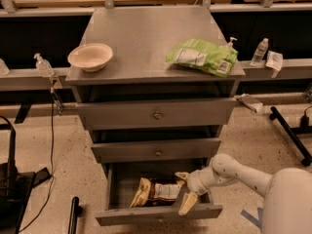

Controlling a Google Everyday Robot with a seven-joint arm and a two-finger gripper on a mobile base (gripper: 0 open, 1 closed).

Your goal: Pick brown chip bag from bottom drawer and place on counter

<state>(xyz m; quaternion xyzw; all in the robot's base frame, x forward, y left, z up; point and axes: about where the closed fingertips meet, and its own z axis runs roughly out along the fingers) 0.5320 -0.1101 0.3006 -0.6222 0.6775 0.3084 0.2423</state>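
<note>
The brown chip bag (155,191) lies flat in the open bottom drawer (158,213), its cream-yellow end to the left and a white label panel to the right. My gripper (185,191) reaches down into the drawer from the right, at the bag's right end. Its two cream fingers are spread apart, one finger (182,176) behind the bag's end and the other finger (188,204) in front, near the drawer's front wall. The counter (146,38) is the grey metal top of the cabinet.
A cream bowl (90,57) sits on the counter's left. A light green bag (202,57) lies on its right. Two shallower knobbed drawers (157,115) are above the open one. Bottles (261,51) stand on side ledges. A black stand (12,179) is on the floor left.
</note>
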